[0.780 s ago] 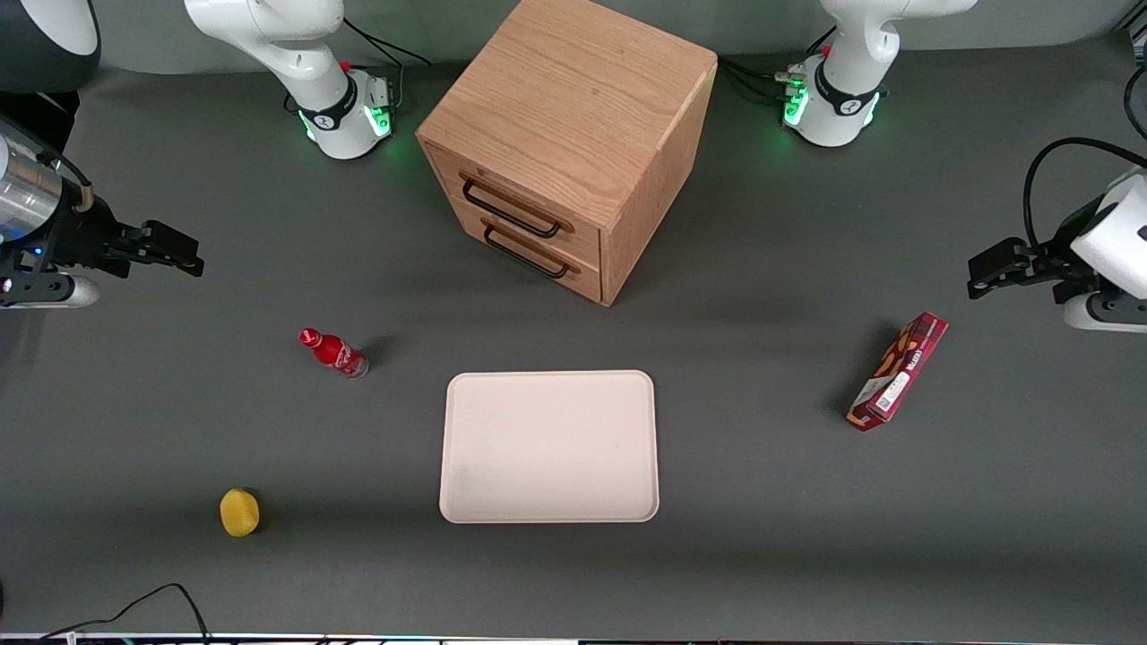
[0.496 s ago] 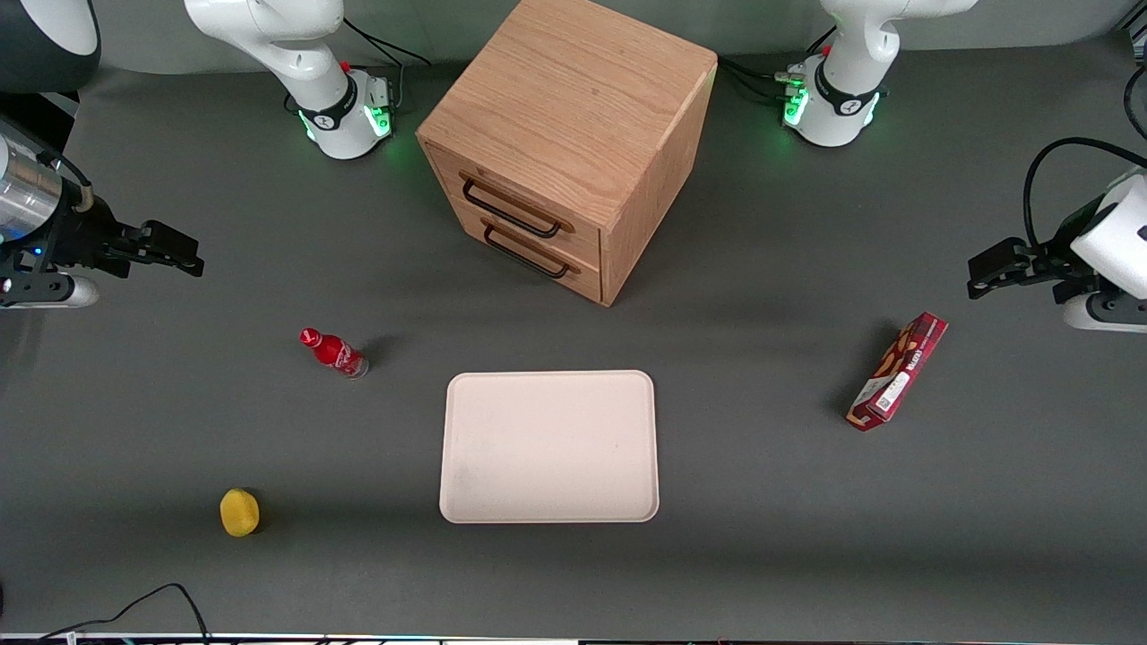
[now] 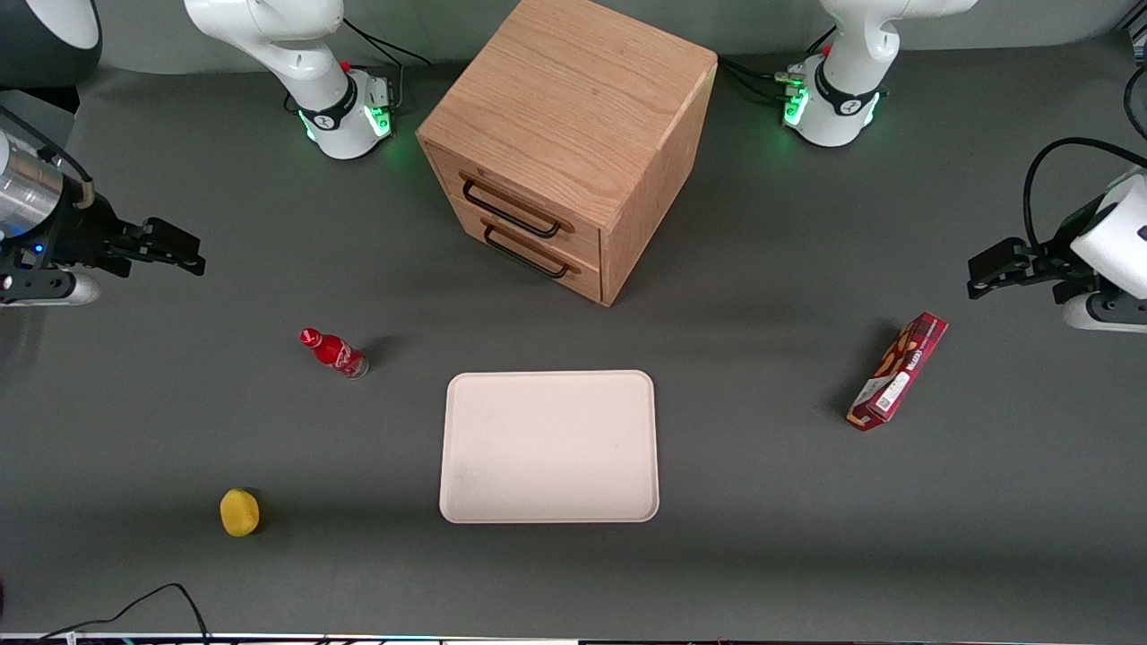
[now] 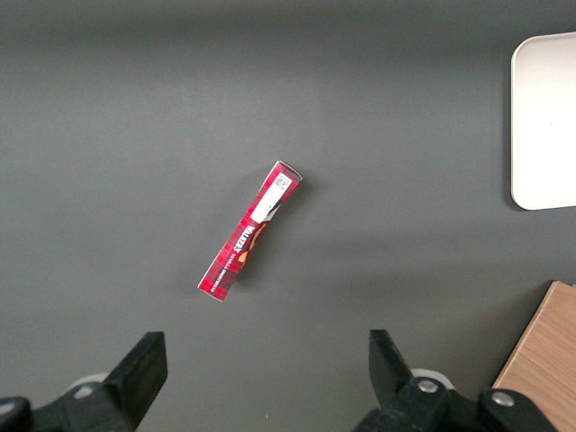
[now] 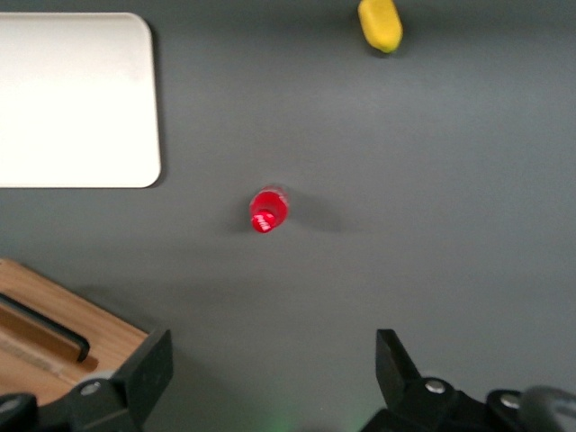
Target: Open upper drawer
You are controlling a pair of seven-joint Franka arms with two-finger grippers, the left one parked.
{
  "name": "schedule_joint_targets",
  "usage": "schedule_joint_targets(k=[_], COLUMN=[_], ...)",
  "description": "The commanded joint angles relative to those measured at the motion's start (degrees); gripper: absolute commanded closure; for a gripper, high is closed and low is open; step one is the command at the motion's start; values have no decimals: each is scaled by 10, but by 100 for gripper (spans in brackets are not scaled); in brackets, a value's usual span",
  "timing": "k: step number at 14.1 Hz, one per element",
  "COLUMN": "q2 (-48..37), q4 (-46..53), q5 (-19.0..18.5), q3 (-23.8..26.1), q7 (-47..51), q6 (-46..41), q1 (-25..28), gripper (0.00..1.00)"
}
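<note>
The oak cabinet (image 3: 573,98) stands at the middle of the table, away from the front camera. Its upper drawer (image 3: 524,193) is shut, with a wide black wire handle (image 3: 511,209). The lower drawer (image 3: 538,244) beneath it is shut too. My right gripper (image 3: 184,255) hovers open and empty toward the working arm's end of the table, well apart from the cabinet. In the right wrist view the gripper (image 5: 273,369) is wide open over bare table, with a corner of the cabinet (image 5: 63,337) and a black handle (image 5: 49,328) beside one finger.
A red bottle (image 3: 333,352) stands between the gripper and the beige tray (image 3: 548,445); it also shows in the right wrist view (image 5: 268,211). A yellow fruit (image 3: 239,511) lies nearer the front camera. A red box (image 3: 898,371) lies toward the parked arm's end.
My right arm has shifted very slightly; the gripper stays open in about the same place. The drawers have not moved.
</note>
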Motion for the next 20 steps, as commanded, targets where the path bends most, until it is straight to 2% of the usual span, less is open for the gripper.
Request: schedule_joint_targets(k=[1, 3, 5, 6, 9, 10, 11, 12, 16, 20], q2=[-8, -1, 6, 16, 40, 57, 71, 84, 96, 94], q4=[31, 56, 61, 62, 53, 52, 51, 50, -8, -82], q5=[24, 74, 122, 139, 156, 187, 225, 235, 241, 241], q3=[63, 108, 120, 132, 144, 144, 145, 145, 176, 224], q7=[6, 15, -16, -94, -381, -423, -428, -427, -421, -373], q6=[-51, -93, -92, -92, -95, -95, -93, -90, -42, 55], q1=[5, 5, 6, 8, 9, 9, 9, 10, 16, 17], gripper=[0, 0, 0, 0, 0, 0, 0, 0, 0, 0])
